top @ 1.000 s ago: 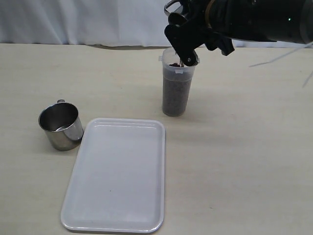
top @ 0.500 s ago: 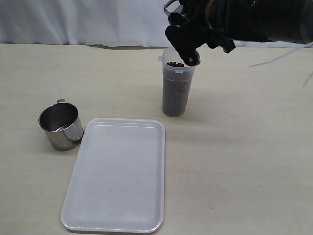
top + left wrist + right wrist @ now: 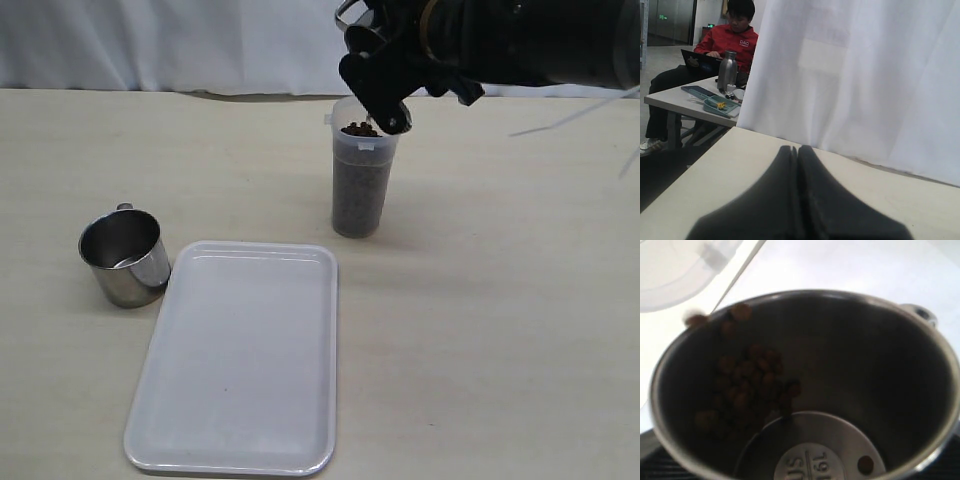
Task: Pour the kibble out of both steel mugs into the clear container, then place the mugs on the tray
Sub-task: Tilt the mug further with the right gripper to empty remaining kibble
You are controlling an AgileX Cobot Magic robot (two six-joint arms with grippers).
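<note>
At upper centre, the right claw (image 3: pixel 378 85) grips a tilted mug (image 3: pixel 840 370) above the clear container (image 3: pixel 362 200), which is filled with kibble (image 3: pixel 360 130) to somewhat below its rim. Some pellets remain inside the mug. The second mug (image 3: pixel 125 258) stands upright at left, just beside the tray (image 3: pixel 240 440). The left claw (image 3: pixel 796 200) is closed on nothing.

shiny steel mug (image 3: pixel 124 262); other mug (image 3: pixel 855 365) duller inside; glossy white plastic tray (image 3: pixel 240 370); translucent plastic container (image 3: pixel 361 195); matt pale table (image 3: pixel 500 330).
</note>
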